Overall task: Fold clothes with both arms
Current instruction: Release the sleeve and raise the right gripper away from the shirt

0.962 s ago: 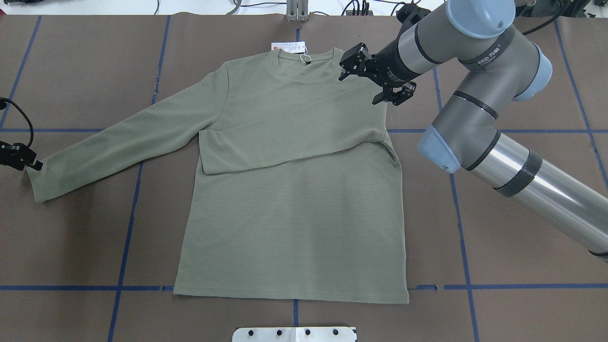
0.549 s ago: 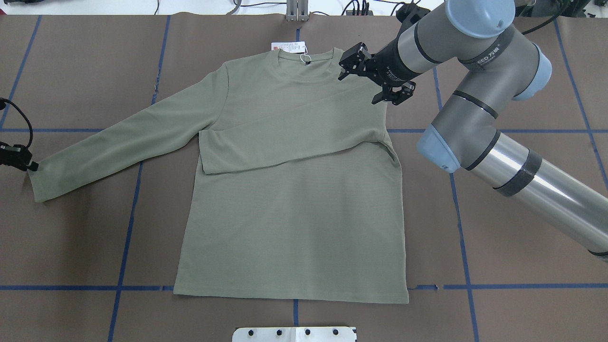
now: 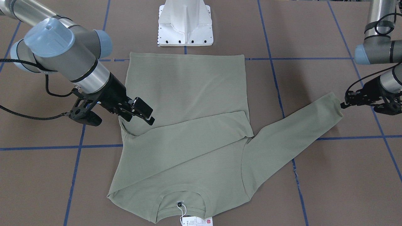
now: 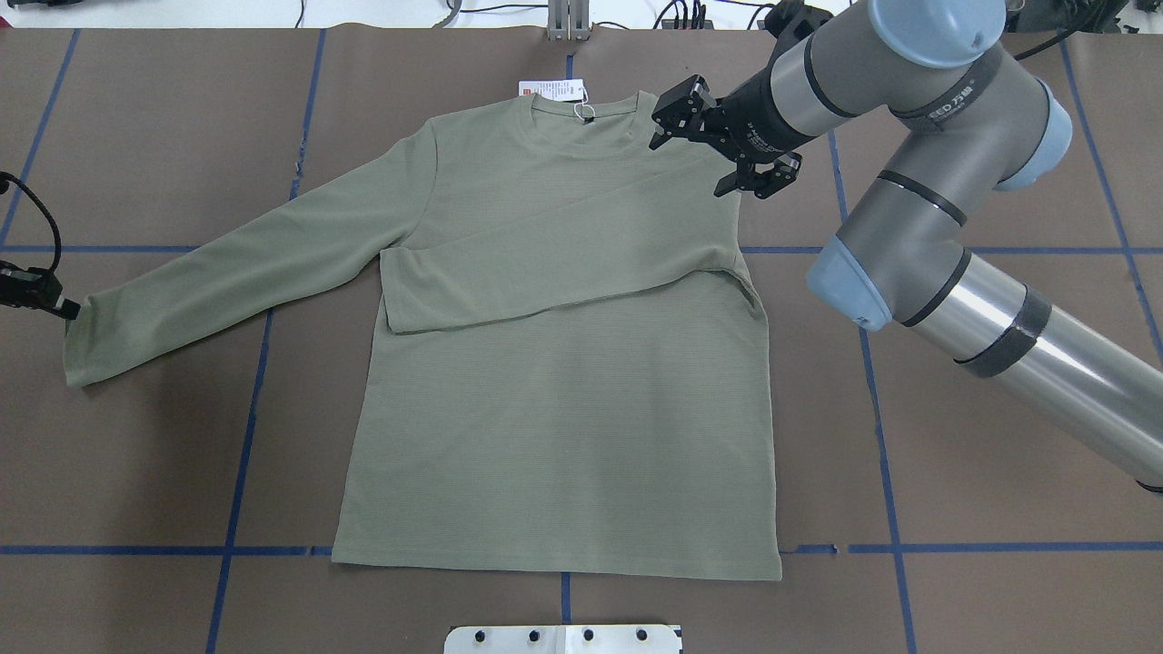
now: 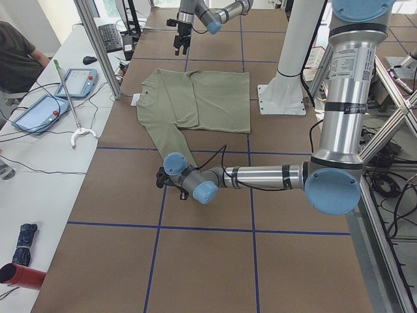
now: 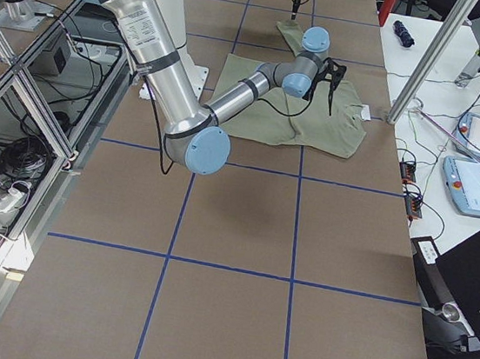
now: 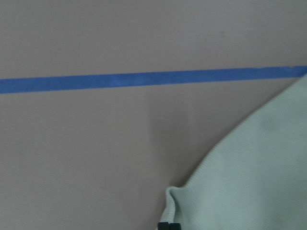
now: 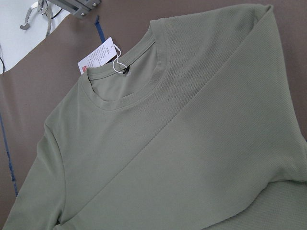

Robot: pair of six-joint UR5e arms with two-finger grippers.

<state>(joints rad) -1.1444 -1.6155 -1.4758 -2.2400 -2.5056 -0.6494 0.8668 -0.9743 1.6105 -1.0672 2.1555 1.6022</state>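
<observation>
**1 green shirt lies flat, front up, at the middle of the table, partway through a 2-arm fold.**

1 sleeve is already laid across the chest, while the other runs out to the robot's left. There the left gripper appears pinched on the cuff, where the knit puckers at its fingertip. The right gripper hovers over the right shoulder with its jaws spread wide, holding nothing. The thin knit looks light, limp and prone to dragging and wrinkling. It is probably best taken by an edge such as the cuff, a shoulder seam or the hem. In view are 1 shirt, 1 hang tag at the collar, and 2 grippers.
</observation>
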